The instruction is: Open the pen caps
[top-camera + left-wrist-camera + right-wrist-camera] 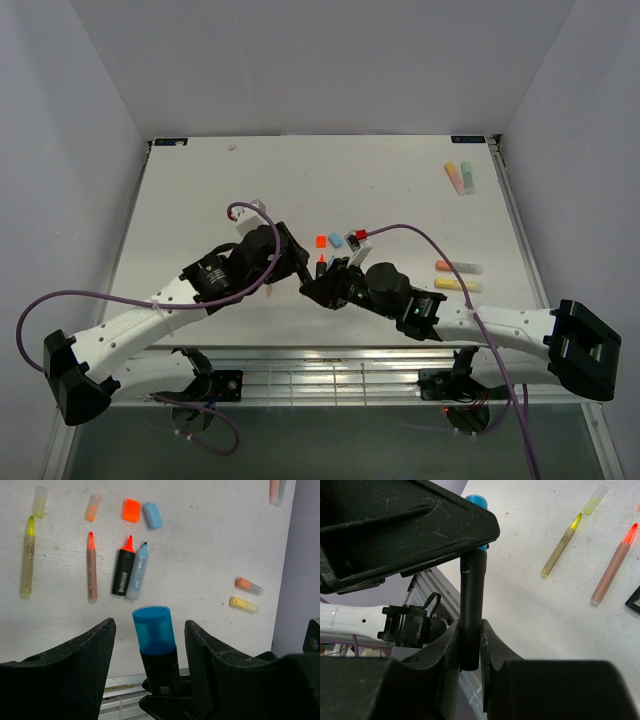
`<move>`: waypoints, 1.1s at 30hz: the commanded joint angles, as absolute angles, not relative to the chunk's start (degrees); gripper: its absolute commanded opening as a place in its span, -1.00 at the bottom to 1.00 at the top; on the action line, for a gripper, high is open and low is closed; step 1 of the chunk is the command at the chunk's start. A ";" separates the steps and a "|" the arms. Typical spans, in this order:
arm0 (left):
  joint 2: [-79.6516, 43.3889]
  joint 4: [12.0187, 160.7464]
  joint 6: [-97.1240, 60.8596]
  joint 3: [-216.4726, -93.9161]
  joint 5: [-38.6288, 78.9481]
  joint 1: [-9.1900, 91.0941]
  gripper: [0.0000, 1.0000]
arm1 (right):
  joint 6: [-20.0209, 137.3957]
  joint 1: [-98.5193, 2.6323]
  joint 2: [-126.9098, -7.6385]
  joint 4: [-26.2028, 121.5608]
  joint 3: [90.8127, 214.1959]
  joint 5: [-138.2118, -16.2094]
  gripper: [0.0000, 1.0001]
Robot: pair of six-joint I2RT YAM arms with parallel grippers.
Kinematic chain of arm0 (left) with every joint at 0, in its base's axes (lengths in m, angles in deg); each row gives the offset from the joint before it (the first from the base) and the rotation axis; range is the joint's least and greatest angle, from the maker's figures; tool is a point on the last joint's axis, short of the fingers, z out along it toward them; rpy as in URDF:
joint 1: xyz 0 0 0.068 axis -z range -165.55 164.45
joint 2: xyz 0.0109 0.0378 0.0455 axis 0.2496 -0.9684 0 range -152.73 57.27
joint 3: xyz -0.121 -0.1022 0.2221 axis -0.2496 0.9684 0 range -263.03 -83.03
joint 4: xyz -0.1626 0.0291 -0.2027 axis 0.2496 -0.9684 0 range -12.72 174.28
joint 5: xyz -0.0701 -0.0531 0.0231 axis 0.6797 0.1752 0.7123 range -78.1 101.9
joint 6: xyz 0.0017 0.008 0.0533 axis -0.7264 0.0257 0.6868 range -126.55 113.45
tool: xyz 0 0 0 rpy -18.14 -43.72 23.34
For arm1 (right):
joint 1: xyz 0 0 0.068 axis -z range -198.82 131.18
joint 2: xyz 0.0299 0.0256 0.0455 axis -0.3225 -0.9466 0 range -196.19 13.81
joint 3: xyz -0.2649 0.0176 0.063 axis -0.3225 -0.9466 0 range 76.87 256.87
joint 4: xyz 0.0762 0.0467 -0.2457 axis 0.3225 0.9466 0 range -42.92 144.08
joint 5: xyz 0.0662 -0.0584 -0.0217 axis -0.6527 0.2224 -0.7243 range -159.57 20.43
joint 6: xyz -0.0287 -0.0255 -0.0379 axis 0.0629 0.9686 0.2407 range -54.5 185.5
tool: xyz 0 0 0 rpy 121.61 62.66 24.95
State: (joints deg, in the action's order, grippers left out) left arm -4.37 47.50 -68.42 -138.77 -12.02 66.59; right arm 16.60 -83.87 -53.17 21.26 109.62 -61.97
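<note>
- The right gripper [470, 630] is clamped on the lower part of a black pen [471, 595] and holds it in the air over the near part of the white table [210, 545].
- The blue cap [154, 630] sits on the free end of this pen and is not pulled off.
- The left gripper [150, 624] is placed around this cap. Its two fingers [85, 655] stand apart, one on each side. In the left wrist view a narrow gap shows between the cap and each finger.
- In the right wrist view one left finger covers most of the cap and only its rounded end shows. From there I cannot tell if they touch.
- Farther out on the table, an orange cap [131, 510] and a light blue cap [152, 515] lie just beside each other, off their pens.
- Nearer to the arms lie a black highlighter with an orange tip [123, 570] and a pale blue highlighter [137, 575]. They are side by side and touching, and both are uncapped.
- More to the left, a pale orange cap [93, 507] lies apart from a thin brown pen with an orange tip [92, 570].
- A clear yellowish cap [40, 500] lies right by the tip of a thin yellow pen [28, 560].
- To the right, well apart from these, a short orange pen [248, 585] and a short yellow pen [243, 604] lie near each other with their caps on.
- Near the far right corner, an orange-pink pen [452, 172] and a green pen [466, 180] lie side by side.
</note>
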 commanded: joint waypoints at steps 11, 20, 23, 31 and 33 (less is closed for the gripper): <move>-4.43 49.91 -68.16 -139.54 -11.74 65.87 -0.06 | 17.25 -85.17 -54.04 16.15 110.45 -60.34 -0.85; -4.77 50.44 -67.20 -139.28 -11.39 64.38 -0.63 | 17.16 -85.53 -53.61 18.60 109.48 -58.94 -0.85; -6.00 50.79 -64.92 -139.89 -10.69 62.02 -1.00 | 18.30 -86.23 -53.17 21.41 109.13 -57.53 -0.85; -12.06 53.69 -56.39 -144.10 3.10 47.16 -1.00 | 24.90 -93.43 -56.24 46.98 119.04 -39.11 -0.85; -13.91 53.61 -54.98 -145.86 4.42 44.78 -1.00 | 25.25 -93.79 -57.03 52.61 119.93 -37.32 -0.85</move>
